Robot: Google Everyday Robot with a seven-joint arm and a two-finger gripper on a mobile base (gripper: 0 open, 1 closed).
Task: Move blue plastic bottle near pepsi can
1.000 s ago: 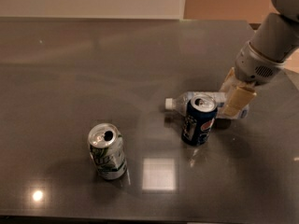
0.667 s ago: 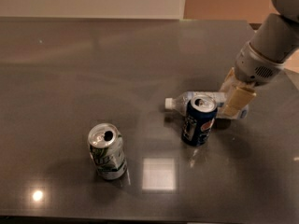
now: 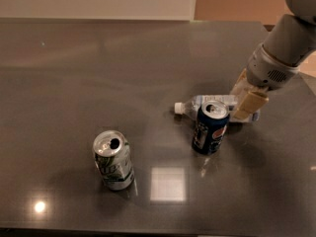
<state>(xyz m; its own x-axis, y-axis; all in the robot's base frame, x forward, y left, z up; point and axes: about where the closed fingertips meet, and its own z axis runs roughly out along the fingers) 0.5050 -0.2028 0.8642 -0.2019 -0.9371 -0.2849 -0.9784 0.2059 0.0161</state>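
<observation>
The blue plastic bottle [image 3: 200,102] lies on its side on the dark table [image 3: 98,73], white cap pointing left. It rests just behind the pepsi can [image 3: 211,128], which stands upright and looks to be touching it or nearly so. The can hides part of the bottle's middle. My gripper [image 3: 242,105] is low at the bottle's right end, around its base, to the right of the can. The grey arm [image 3: 276,58] reaches in from the upper right.
A silver-white can with green markings [image 3: 113,160] stands upright at the front left, well apart from the others. The table's far edge meets a pale wall at the top. Ceiling light reflections show on the table near the front.
</observation>
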